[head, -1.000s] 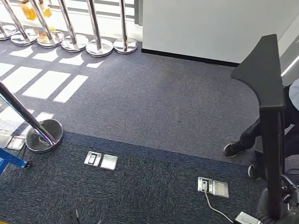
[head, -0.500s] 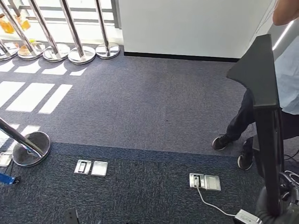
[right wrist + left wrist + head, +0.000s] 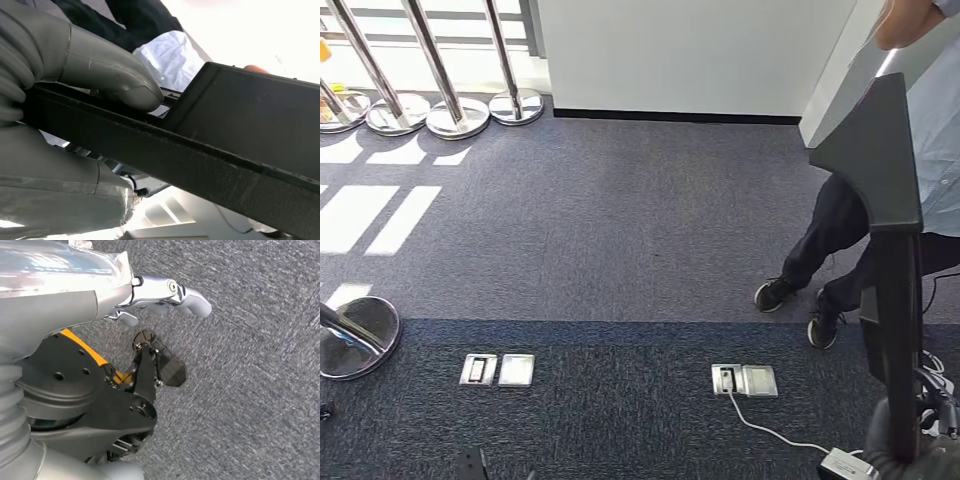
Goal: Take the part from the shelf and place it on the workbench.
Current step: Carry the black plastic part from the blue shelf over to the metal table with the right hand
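The part is a long black bar with a broad flat head, standing upright at the right edge of the head view. My right hand grips its lower end. In the right wrist view the grey thumb presses on the part, which runs across the picture. My left hand hangs over the grey carpet with its silver fingers stretched out and nothing in them.
A person in a light blue shirt and dark shoes stands close behind the part. Chrome stanchions line the far left, with one base nearer. Floor sockets and a cabled socket lie in the carpet.
The camera has swung to the right: the stanchions and floor sockets slid left and the person came further into view. The part stays upright in my right hand.
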Robot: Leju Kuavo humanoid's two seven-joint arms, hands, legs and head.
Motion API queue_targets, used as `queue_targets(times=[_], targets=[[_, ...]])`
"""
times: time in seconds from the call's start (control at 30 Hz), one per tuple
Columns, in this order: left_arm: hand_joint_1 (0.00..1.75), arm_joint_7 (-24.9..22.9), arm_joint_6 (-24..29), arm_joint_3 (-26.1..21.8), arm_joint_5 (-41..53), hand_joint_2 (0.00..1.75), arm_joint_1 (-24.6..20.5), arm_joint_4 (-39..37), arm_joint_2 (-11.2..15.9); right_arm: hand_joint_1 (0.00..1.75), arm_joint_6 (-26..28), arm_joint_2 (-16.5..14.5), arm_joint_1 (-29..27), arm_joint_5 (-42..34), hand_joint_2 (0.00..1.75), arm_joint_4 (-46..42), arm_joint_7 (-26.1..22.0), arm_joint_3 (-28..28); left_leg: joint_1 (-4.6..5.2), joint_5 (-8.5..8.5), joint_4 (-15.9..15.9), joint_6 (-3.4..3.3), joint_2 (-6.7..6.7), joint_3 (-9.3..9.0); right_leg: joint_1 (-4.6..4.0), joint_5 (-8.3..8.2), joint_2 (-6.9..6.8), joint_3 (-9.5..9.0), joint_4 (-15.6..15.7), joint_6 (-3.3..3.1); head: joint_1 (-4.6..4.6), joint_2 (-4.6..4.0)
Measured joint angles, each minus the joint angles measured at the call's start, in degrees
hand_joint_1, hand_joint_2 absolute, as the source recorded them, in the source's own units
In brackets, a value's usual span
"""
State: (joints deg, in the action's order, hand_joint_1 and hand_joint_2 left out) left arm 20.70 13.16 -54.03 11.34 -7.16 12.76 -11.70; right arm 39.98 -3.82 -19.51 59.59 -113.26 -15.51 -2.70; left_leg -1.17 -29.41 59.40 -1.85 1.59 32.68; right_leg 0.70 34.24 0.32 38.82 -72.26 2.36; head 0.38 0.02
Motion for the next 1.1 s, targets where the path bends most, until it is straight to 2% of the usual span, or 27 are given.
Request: queue_targets(times=[0.07,0.1,0.13,0.17,0.23,0.27,0.3,0.33,0.4,0.43,0.47,0.5,0.57,0.6,0.63,0.67,0.73,0.8,0.87,0.93,0.97,1.0,1.03,1.07,1.1], targets=[[0.0,0.0,0.0,0.0,0.0,1.75,0.0,0.0,0.0,1.75,0.0,0.0,0.0,0.0,1.75,0.0,-0.2,0.0,0.01,-0.34,0.0,0.27,0.55,-0.56,-0.07,-4.11,-1.23,-3.55,7.7,-0.17,0.01,0.0],[0.0,0.0,0.0,0.0,0.0,1.75,0.0,0.0,0.0,1.75,0.0,0.0,0.0,0.0,1.75,0.0,-0.2,0.0,0.09,-0.51,-0.1,0.48,0.76,-0.77,-0.27,-5.34,-1.9,-5.07,11.1,-0.47,0.01,0.0],[0.0,0.0,0.0,0.0,0.0,1.75,0.0,0.0,0.0,1.75,0.0,0.0,0.1,0.0,1.75,0.0,-0.3,0.0,0.18,-0.64,-0.1,0.73,1.01,-0.91,-0.49,-5.8,-2.38,-5.91,13.1,-0.78,-0.03,0.0],[0.0,0.0,0.0,0.0,0.0,1.75,0.0,0.0,0.0,1.75,0.0,0.0,0.1,0.0,1.75,0.0,-0.3,0.0,0.24,-0.72,-0.2,1.04,1.3,-1.01,-0.73,-5.6,-2.52,-6.11,13.7,-1.13,-0.05,0.0],[0.0,0.0,0.0,0.0,0.0,1.75,0.0,0.0,0.0,1.75,0.0,0.0,-0.1,0.0,1.75,-0.1,-0.3,0.0,0.17,-0.91,-0.4,1.73,1.83,-1.31,-0.81,-5.75,-1.81,-6.09,14.1,-1.92,-0.09,0.0],[0.0,0.0,0.0,0.0,0.0,1.75,-0.1,0.0,0.0,1.75,0.0,0.0,-0.1,0.0,1.75,-0.1,-0.3,0.0,0.1,-1.33,-0.1,2.0,1.58,-1.35,-0.72,-5.9,-1.44,-6.24,14.3,-2.37,-0.08,0.0],[0.0,0.1,0.0,0.0,0.0,1.75,-0.1,0.0,0.0,1.75,0.0,0.0,0.0,0.0,1.75,-0.1,-0.3,0.0,0.06,-2.26,1.2,2.18,1.04,-0.95,-0.59,-6.07,-1.12,-6.4,14.6,-2.82,-0.1,0.0],[0.0,0.1,-0.1,0.0,0.0,1.75,-0.1,0.0,0.0,1.75,0.0,0.0,0.0,0.0,1.75,-0.1,-0.3,0.1,0.04,-3.81,3.7,2.28,0.31,0.15,-0.46,-6.18,-0.77,-6.56,14.8,-3.18,-0.14,0.0],[0.0,0.1,-0.1,0.0,0.0,1.75,0.1,0.0,0.0,1.75,0.0,0.0,0.1,-0.1,1.75,-0.1,-0.3,0.1,0.11,-7.27,11.5,2.31,-0.71,3.88,-0.56,-6.14,0.06,-6.6,14.8,-3.54,-0.2,0.0],[0.0,0.1,-0.1,0.0,0.0,1.75,0.2,0.0,0.1,1.75,0.0,0.0,0.1,-0.1,1.75,0.0,-0.4,0.2,0.14,-8.18,14.7,2.33,-0.87,5.62,-0.61,-6.1,0.57,-6.64,14.8,-3.61,-0.2,0.0],[0.0,0.0,-0.1,0.0,0.0,1.75,0.3,0.0,0.1,1.75,0.0,0.0,0.1,0.0,1.75,0.0,-0.4,0.2,0.16,-7.96,16.0,2.3,-0.93,6.55,-0.64,-6.06,1.11,-6.71,14.7,-3.64,-0.2,0.0],[0.0,0.0,-0.1,0.0,0.0,1.75,0.3,0.0,0.1,1.75,0.0,0.0,0.1,0.0,1.75,0.0,-0.4,0.2,0.15,-6.54,15.0,2.22,-0.98,6.38,-0.65,-5.97,1.68,-6.84,14.7,-3.62,-0.2,0.0],[0.0,0.0,-0.2,0.0,0.0,1.75,0.3,0.0,0.2,1.75,0.0,0.0,0.0,0.0,1.75,0.0,-0.4,0.2,0.07,-2.08,7.8,1.95,-1.75,3.57,-0.63,-5.64,2.78,-7.19,14.5,-3.39,-0.2,0.0],[0.0,0.0,-0.2,0.0,0.0,1.75,0.3,0.0,0.2,1.75,0.0,0.0,-0.1,0.0,1.75,0.0,-0.4,0.2,-0.04,-0.5,4.1,1.84,-2.51,2.06,-0.7,-5.4,3.28,-7.22,14.3,-3.14,-0.19,0.0],[0.0,0.0,-0.2,0.0,0.0,1.75,0.4,0.0,0.2,1.75,0.0,0.0,-0.2,0.1,1.75,0.0,-0.4,0.2,-0.07,0.29,1.8,1.72,-3.22,1.09,-0.71,-5.26,3.69,-7.13,14.1,-2.84,-0.17,0.0],[0.0,0.0,-0.3,0.0,0.1,1.75,0.4,0.0,0.2,1.75,0.0,0.0,-0.3,0.1,1.75,0.0,-0.4,0.2,-0.03,0.34,0.8,1.6,-3.78,0.7,-0.69,-5.18,4.01,-6.97,14.0,-2.55,-0.16,0.0],[0.0,0.0,-0.3,0.0,0.0,1.75,0.4,0.0,0.2,1.75,0.0,0.0,-0.8,0.2,1.75,0.0,-0.4,0.2,0.11,0.31,0.5,1.2,-3.57,0.64,-0.51,-5.15,4.48,-6.78,14.0,-1.95,-0.16,0.0],[0.0,0.1,-0.4,0.0,0.0,1.75,0.3,0.0,0.2,1.75,0.0,0.0,-1.1,0.2,1.75,-0.1,-0.4,0.2,-0.04,0.41,0.2,0.63,-2.94,0.49,-0.48,-4.04,3.19,-6.32,12.7,-1.34,-0.08,0.0],[0.0,0.3,-0.5,0.0,0.0,1.75,0.4,0.0,0.2,1.75,0.0,0.0,-1.1,0.4,1.75,-0.2,-0.5,0.2,-0.17,0.38,0.0,0.18,-2.12,0.37,-0.4,-1.05,1.11,-3.92,7.3,-0.74,-0.01,0.0],[0.0,0.3,-0.5,0.0,0.0,1.75,0.5,0.0,0.2,1.75,0.0,0.0,-1.2,0.5,1.75,-0.2,-0.5,0.3,-0.15,0.24,0.0,0.0,-1.18,0.34,-0.11,1.84,0.41,-0.26,0.0,-0.3,-0.03,0.0],[0.0,0.3,-0.5,0.0,0.0,1.75,0.5,0.0,0.2,1.75,0.0,0.0,-1.3,0.5,1.75,-0.2,-0.5,0.3,-0.15,0.16,0.0,0.0,-0.75,0.3,0.02,2.03,0.29,0.77,-1.9,-0.14,-0.03,0.0],[0.0,0.3,-0.5,0.0,0.0,1.75,0.6,0.0,0.2,1.75,0.0,0.0,-1.4,0.5,1.75,-0.2,-0.5,0.3,-0.16,0.06,0.0,0.04,-0.37,0.2,0.11,1.06,0.13,0.72,-1.5,-0.02,-0.03,0.0],[0.0,0.3,-0.6,0.0,0.0,1.75,0.5,0.0,0.2,1.75,0.0,0.0,-1.4,0.5,1.75,-0.2,-0.5,0.3,-0.18,-0.05,0.0,0.13,-0.06,0.02,0.15,-0.84,-0.13,-0.47,1.2,0.01,-0.03,0.0],[0.0,0.3,-0.6,0.0,0.0,1.75,0.5,0.0,0.2,1.75,0.0,0.0,-1.5,0.5,1.75,-0.2,-0.5,0.3,-0.19,-0.18,0.0,0.27,0.2,-0.21,0.14,-3.08,-0.74,-2.43,5.4,-0.07,-0.02,0.0],[0.0,0.2,-0.6,0.0,0.1,1.75,0.4,0.0,0.2,1.75,0.0,0.0,-1.4,0.5,1.75,-0.2,-0.5,0.3,-0.1,-0.33,0.0,0.48,0.44,-0.43,-0.05,-4.6,-1.54,-4.3,9.3,-0.26,-0.02,0.0]])
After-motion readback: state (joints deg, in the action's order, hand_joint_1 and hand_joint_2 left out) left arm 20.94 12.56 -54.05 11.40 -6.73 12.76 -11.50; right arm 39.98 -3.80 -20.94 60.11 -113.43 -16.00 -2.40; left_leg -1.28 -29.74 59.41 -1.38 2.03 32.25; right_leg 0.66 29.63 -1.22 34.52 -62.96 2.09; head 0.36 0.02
